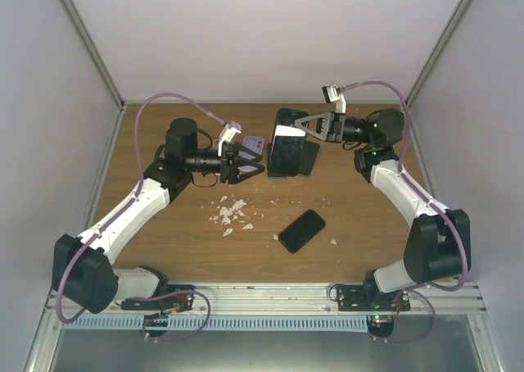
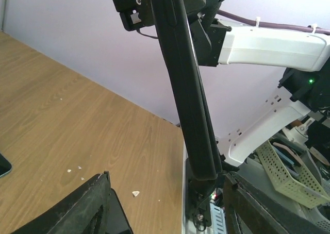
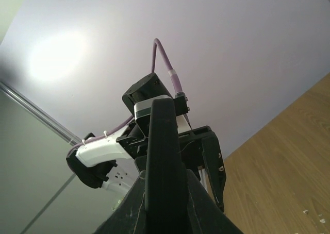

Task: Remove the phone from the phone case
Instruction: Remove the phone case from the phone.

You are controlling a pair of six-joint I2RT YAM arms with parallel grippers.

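A black phone in its black case is held upright on edge above the far middle of the table. My right gripper is shut on its upper end; in the right wrist view the cased phone rises edge-on from between the closed fingers. My left gripper is open, its jaws on either side of the phone's left edge without touching it. In the left wrist view the phone runs edge-on between the spread fingers, its lower end near the right finger. A second dark slab lies just behind it.
Another black phone lies flat on the wooden table at centre front. White crumbs are scattered left of it. Grey walls enclose the table at the back and sides. A beige basket sits beyond the table edge.
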